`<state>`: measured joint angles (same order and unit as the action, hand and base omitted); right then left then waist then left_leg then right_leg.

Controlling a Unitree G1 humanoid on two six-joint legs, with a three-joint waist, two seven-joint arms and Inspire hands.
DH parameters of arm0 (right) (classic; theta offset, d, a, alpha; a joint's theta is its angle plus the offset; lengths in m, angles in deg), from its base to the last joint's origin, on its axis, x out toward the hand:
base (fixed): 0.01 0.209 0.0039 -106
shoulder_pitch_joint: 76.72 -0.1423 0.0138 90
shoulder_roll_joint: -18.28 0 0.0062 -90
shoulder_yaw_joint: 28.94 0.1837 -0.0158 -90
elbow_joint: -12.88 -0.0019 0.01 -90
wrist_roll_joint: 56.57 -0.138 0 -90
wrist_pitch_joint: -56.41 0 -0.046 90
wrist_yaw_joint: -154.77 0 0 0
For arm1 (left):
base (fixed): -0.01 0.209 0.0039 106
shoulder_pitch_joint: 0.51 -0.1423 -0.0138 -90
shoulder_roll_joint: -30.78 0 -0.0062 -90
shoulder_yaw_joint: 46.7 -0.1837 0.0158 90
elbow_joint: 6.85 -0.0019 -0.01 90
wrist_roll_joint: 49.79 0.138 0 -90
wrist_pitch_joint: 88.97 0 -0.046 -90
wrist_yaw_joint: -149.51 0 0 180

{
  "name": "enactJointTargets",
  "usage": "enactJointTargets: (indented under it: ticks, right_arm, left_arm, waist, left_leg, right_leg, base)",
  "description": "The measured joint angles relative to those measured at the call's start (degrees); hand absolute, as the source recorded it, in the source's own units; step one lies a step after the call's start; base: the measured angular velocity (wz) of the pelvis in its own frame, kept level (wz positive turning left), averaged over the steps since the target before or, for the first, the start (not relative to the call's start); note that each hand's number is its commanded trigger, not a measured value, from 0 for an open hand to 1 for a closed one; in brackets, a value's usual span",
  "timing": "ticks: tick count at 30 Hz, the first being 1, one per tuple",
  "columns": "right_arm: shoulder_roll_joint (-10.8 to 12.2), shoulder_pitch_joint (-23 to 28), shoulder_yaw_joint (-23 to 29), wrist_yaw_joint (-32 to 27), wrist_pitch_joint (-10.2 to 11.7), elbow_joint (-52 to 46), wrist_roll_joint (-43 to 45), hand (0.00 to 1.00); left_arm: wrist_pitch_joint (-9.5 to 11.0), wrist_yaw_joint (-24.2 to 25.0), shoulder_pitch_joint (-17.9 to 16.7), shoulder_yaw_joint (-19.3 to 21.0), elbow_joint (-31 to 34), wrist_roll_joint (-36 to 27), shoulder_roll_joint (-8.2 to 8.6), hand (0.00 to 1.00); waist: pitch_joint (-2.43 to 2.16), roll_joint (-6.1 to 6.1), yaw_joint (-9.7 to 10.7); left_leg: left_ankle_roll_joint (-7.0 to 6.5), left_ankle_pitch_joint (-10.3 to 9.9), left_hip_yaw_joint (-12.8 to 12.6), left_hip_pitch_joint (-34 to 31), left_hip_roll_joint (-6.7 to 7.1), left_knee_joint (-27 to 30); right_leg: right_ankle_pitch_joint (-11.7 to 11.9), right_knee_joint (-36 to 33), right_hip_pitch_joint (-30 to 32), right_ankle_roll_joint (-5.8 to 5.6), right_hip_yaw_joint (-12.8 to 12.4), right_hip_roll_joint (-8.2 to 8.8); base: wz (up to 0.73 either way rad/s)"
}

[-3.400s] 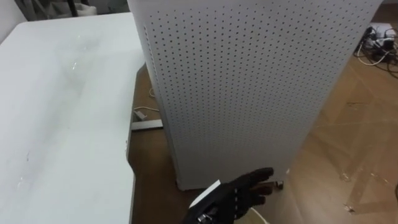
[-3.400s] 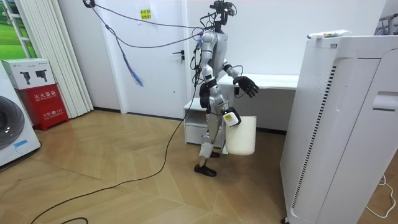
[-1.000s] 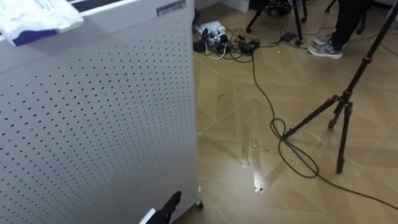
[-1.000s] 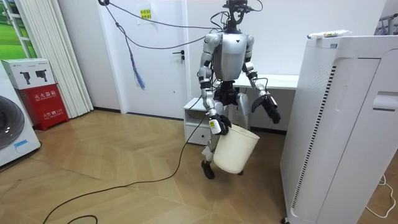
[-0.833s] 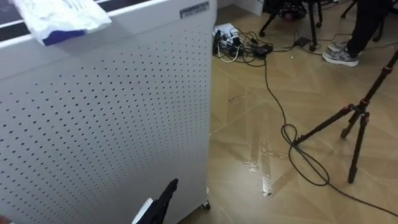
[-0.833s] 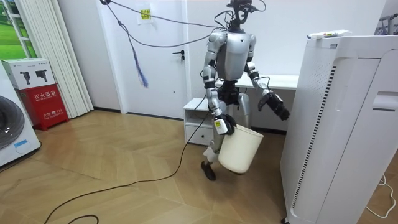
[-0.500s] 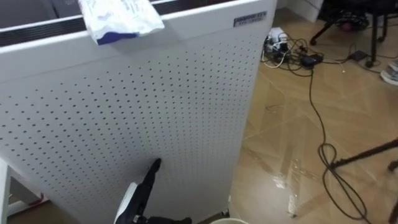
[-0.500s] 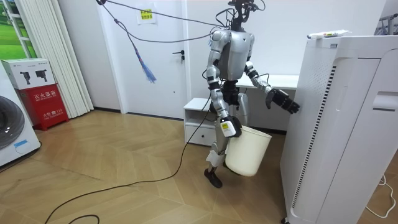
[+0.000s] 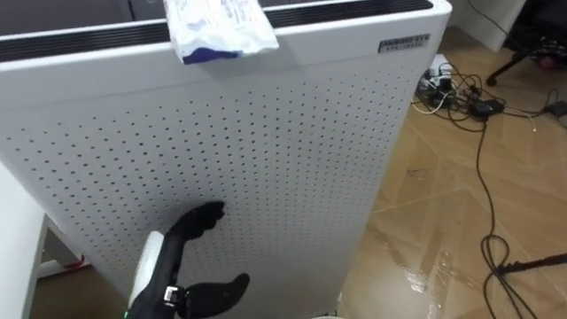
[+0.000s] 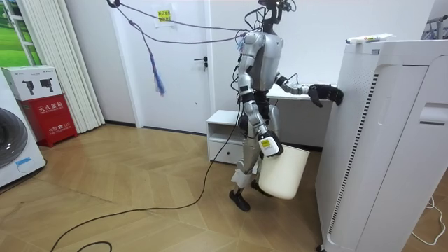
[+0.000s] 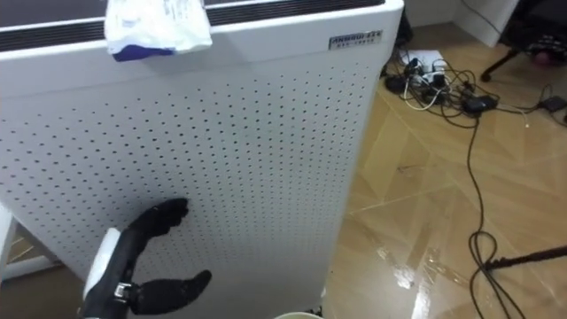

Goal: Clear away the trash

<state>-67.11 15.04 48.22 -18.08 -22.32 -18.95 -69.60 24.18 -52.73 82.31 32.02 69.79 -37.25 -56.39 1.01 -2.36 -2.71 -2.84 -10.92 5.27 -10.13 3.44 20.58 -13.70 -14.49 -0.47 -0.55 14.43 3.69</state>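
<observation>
A crumpled white and blue bag (image 9: 217, 28) lies on the top edge of a tall white perforated unit (image 9: 292, 151); the room view shows the bag (image 10: 369, 38) on that top too. My left hand (image 9: 173, 257) is raised in front of the unit's perforated side, well below the bag, with relaxed fingers, a spread thumb and nothing in it. In the room view this hand (image 10: 325, 93) reaches to the unit's side. My right hand (image 10: 268, 145) hangs low, shut on the rim of a white bucket (image 10: 283, 175). I stand between a white desk and the unit.
Cables and a power strip (image 9: 452, 84) lie on the wooden floor right of the unit, and a tripod leg (image 9: 532, 261) stands at the lower right. A white desk (image 10: 308, 91) and a small cabinet (image 10: 224, 133) are behind me.
I have turned and stepped toward the unit, so the view swung onto its side. My left hand has moved toward the unit's side. The bucket came along in my right hand.
</observation>
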Motion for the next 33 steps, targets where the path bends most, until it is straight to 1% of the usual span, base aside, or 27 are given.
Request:
enactJointTargets:
  ticks: [2,3,5,7,9,11,16,18,20,22,23,25,26,29,31,33]
  right_arm:
    - [0.1,0.7,0.0,-0.3,0.0,0.0,0.0,1.00]
    - [0.1,1.2,0.0,-0.4,0.0,0.1,0.1,1.00]
    - [0.1,1.3,0.1,-0.6,0.0,0.7,0.5,1.00]
    - [0.1,1.3,0.2,-0.7,0.0,1.1,1.6,1.00]
    - [0.1,1.6,0.2,-0.9,-0.1,2.2,2.2,1.00]
    - [0.1,1.8,-0.1,-1.1,-0.1,2.3,2.1,1.00]
    - [0.4,2.2,-0.4,-0.8,-0.1,2.3,2.1,1.00]
    - [0.6,2.2,-0.4,-0.5,-0.1,3.0,2.2,1.00]
    - [0.6,2.4,-0.4,-0.2,-0.1,3.1,2.1,1.00]
    - [0.6,2.8,-0.4,-0.2,-0.2,3.1,2.1,1.00]
    - [0.6,2.9,-0.4,-0.2,-0.2,3.1,2.1,1.00]
    - [0.6,3.0,-0.4,-0.1,-0.2,3.1,2.1,1.00]
    - [0.6,3.1,-0.4,-0.1,-0.2,3.0,2.1,1.00]
    - [0.6,3.1,-0.4,-0.1,-0.2,2.5,2.1,1.00]
    - [0.6,3.1,-0.4,-0.1,-0.2,2.5,2.0,1.00]
    - [0.6,3.1,-0.4,-0.2,-0.2,2.5,2.0,1.00]
  left_arm:
    - [0.5,-2.1,0.1,0.4,0.8,2.4,-0.12,0.00]
    - [0.5,-2.7,0.0,1.1,2.4,3.7,-0.14,0.00]
    - [0.6,-4.0,-0.1,2.5,5.3,5.6,-0.17,0.00]
    - [0.8,-5.4,-0.2,4.2,8.4,7.9,-0.15,0.00]
    - [2.2,-7.7,-0.2,5.1,11.7,8.4,-0.07,0.00]
    - [3.0,-9.1,-0.2,5.9,13.5,8.4,0.05,0.00]
    - [3.2,-11.6,-0.2,7.4,18.5,8.5,0.35,0.00]
    - [3.2,-12.4,-0.2,8.7,21.2,10.1,0.93,0.00]
    - [3.2,-13.5,-0.2,9.9,24.4,11.4,0.89,0.00]
    - [3.3,-15.3,-0.1,10.9,27.7,12.5,0.91,0.00]
    - [3.5,-16.3,-0.1,11.5,29.3,13.6,0.89,0.00]
    - [3.8,-17.3,0.0,12.1,30.4,15.1,0.89,0.00]
    - [3.8,-17.5,-0.1,12.2,30.3,15.1,0.89,0.00]
    - [3.8,-17.6,0.1,12.2,30.3,15.1,0.86,0.00]
    - [3.8,-17.6,0.1,12.1,30.3,15.2,0.87,0.00]
    - [3.8,-17.6,0.3,11.6,30.3,15.2,0.87,0.00]
  waist:
    - [0.04,-0.08,-0.5]
    - [0.08,-0.24,-0.9]
    - [0.05,-0.30,-1.0]
    - [0.03,-0.33,-1.6]
    - [-0.05,-0.37,-2.3]
    - [-0.06,-0.37,-2.7]
    - [-0.19,-0.44,-2.6]
    - [-0.26,-0.37,-2.5]
    - [-0.27,-0.33,-2.4]
    - [-0.44,-0.33,-2.3]
    - [-0.65,-0.41,-2.4]
    - [-0.69,-0.54,-2.3]
    - [-0.76,-0.56,-2.4]
    - [-0.75,-0.56,-2.4]
    - [-0.69,-0.46,-2.3]
    - [-0.54,-0.22,-2.2]
  left_leg:
    - [0.03,0.0,0.3,0.1,0.03,0.2]
    - [0.14,0.1,0.5,0.1,0.07,0.2]
    - [0.29,0.2,1.3,-0.2,0.27,0.2]
    - [0.43,0.3,1.4,-0.2,0.28,0.2]
    - [0.49,0.3,1.7,0.2,0.35,0.2]
    - [0.49,0.3,1.9,0.6,0.40,0.1]
    - [0.53,0.3,2.8,1.0,0.49,0.1]
    - [0.55,0.3,2.9,1.5,0.50,0.1]
    - [0.58,0.3,3.1,1.6,0.55,0.1]
    - [0.65,0.4,3.5,1.7,1.08,0.0]
    - [0.71,0.4,3.6,1.7,1.20,-0.4]
    - [0.77,0.5,3.7,2.5,1.27,-0.8]
    - [0.77,0.5,3.7,2.9,1.31,-1.0]
    - [0.79,0.5,3.8,3.5,1.31,-0.9]
    - [0.79,0.5,3.9,3.6,1.23,-1.0]
    - [0.80,0.5,3.9,3.6,1.17,-1.2]
  right_leg:
    - [0.1,0.0,-0.3,0.00,-0.1,-0.14]
    - [0.1,0.0,-0.3,0.04,0.0,-0.20]
    - [0.1,0.0,-0.3,0.04,0.1,-0.27]
    - [0.1,0.1,-0.3,0.09,0.0,-0.36]
    - [0.1,0.9,-0.7,0.15,0.0,-0.49]
    - [0.1,1.0,-1.2,0.16,0.1,-0.50]
    - [0.3,1.9,-2.7,0.32,1.6,-0.63]
    - [0.3,1.9,-2.9,0.32,1.6,-0.65]
    - [0.3,2.1,-3.4,0.32,2.0,-0.65]
    - [0.3,2.2,-3.6,0.31,2.4,-0.58]
    - [0.3,2.5,-3.7,0.31,2.4,-0.59]
    - [0.3,2.9,-4.4,0.27,2.2,-0.61]
    - [0.3,3.0,-4.9,0.26,2.0,-0.60]
    - [0.3,3.8,-5.5,0.28,2.0,-0.68]
    - [0.3,3.7,-5.6,0.30,2.0,-0.69]
    - [0.3,3.7,-5.5,0.32,2.0,-0.67]
  base:
    - [0.03]
    - [0.08]
    - [0.13]
    - [0.07]
    - [0.07]
    - [0.08]
    - [0.12]
    - [0.02]
    - [0.07]
    - [0.09]
    - [0.03]
    - [0.00]
    - [0.00]
    - [0.00]
    - [0.00]
    - [0.00]
